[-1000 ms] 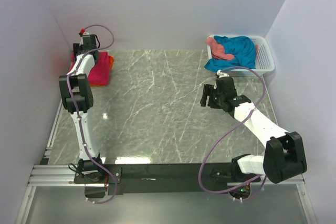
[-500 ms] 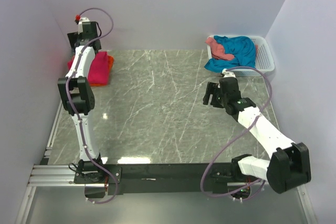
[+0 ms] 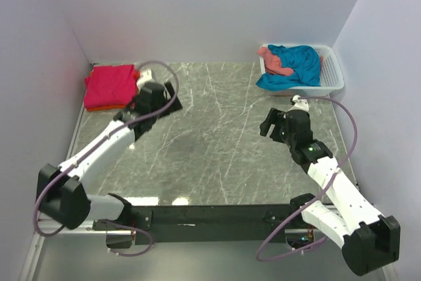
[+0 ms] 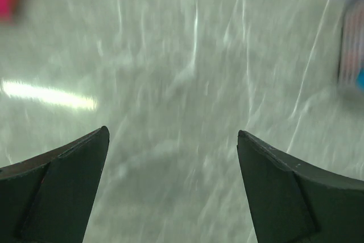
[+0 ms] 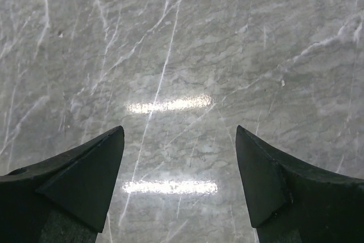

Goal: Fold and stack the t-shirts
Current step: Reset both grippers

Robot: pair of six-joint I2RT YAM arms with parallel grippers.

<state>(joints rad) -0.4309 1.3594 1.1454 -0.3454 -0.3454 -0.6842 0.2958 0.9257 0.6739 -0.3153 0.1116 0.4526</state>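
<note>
You are looking at a table (image 3: 217,143) where the folded t-shirts (image 3: 110,85) are lying stacked in the far left corner. The basket (image 3: 335,70) is sitting in the far right corner, with loose t-shirts (image 3: 296,64) spilling over its front rim. The left gripper (image 3: 172,99) is hovering just right of the stack, and the right gripper (image 3: 266,123) is hanging before the basket.

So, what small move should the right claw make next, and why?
Probably reach the open right claw toward the crumpled teal-blue cloth t-shirt in the white slatted plastic basket: it lies unfolded, and this claw holds nothing.
</note>
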